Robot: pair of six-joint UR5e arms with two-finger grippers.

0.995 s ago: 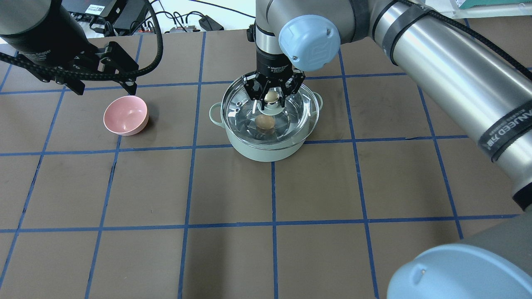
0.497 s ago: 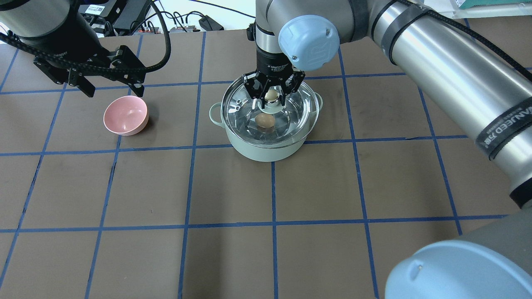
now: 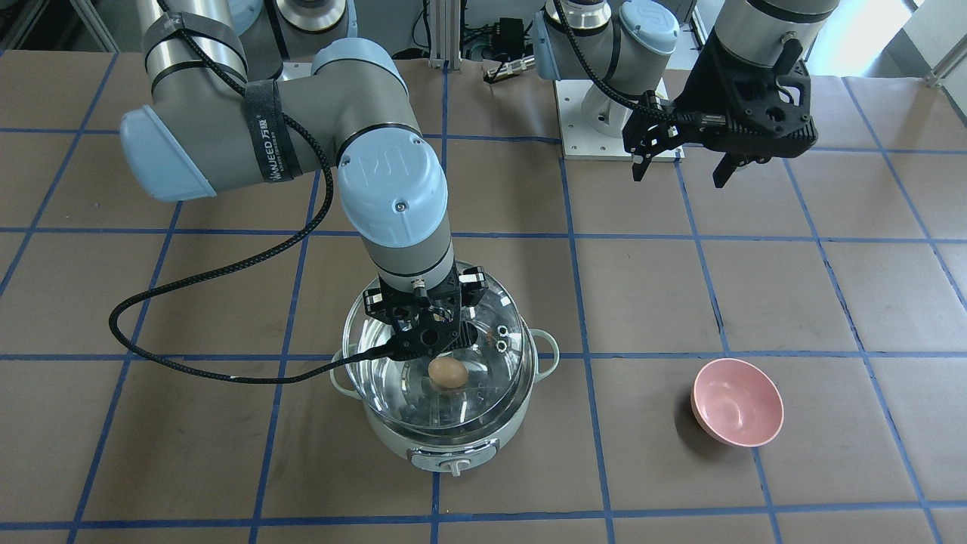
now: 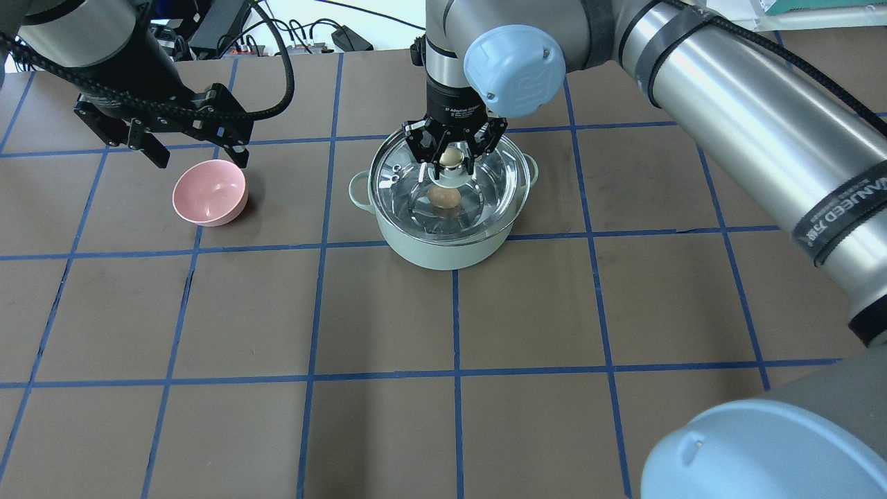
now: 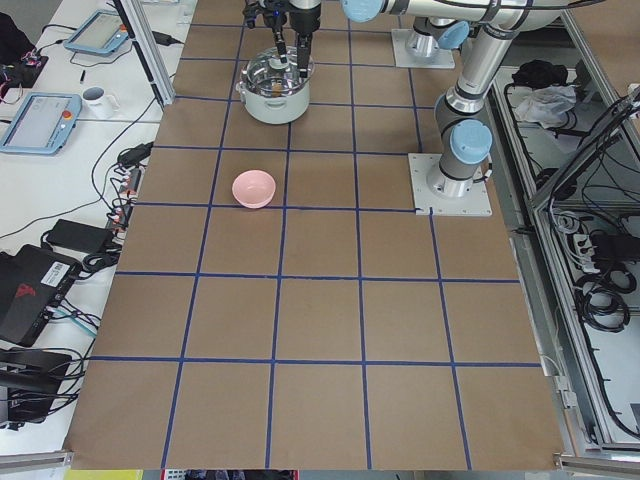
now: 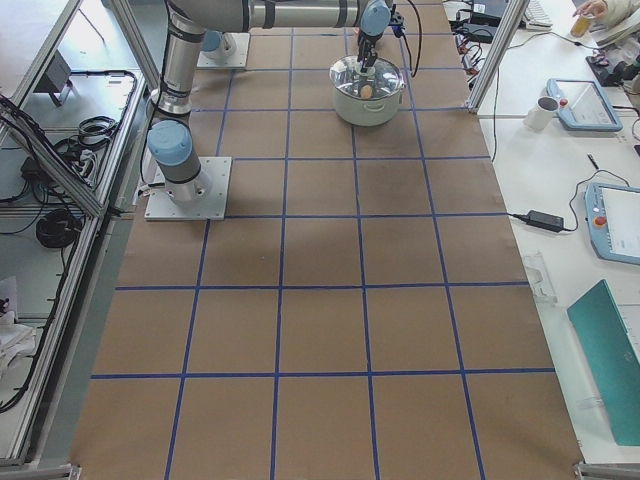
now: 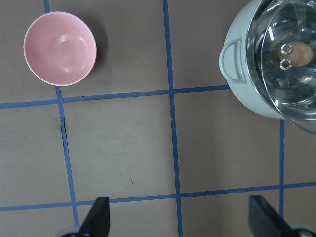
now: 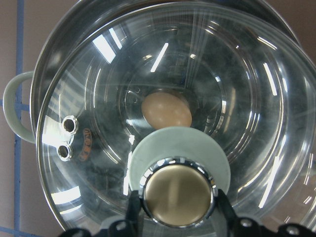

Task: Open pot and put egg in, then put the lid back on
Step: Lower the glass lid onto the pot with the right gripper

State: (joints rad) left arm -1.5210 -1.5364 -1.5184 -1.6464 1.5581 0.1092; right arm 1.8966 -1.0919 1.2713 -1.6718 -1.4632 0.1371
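Pink bowl (image 4: 209, 192) well apart from pot (image 4: 443, 254), lid (image 4: 400, 188) over egg (image 4: 443, 198)

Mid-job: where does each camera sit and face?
Front-facing: across the table, facing the robot, steeply down; both arms, right gripper on the lid.
Overhead: behind the robot, looking forward and down; both arms, left gripper near the bowl.
Exterior left: table's left end, looking along it; left arm near, pot far.
Exterior right: opposite end; right arm near.
Left wrist: straight down on bowl and pot; its fingertips at bottom.
Right wrist: down onto the lid, egg beneath; its fingers grip the knob.
Both wrist views share pot and egg.
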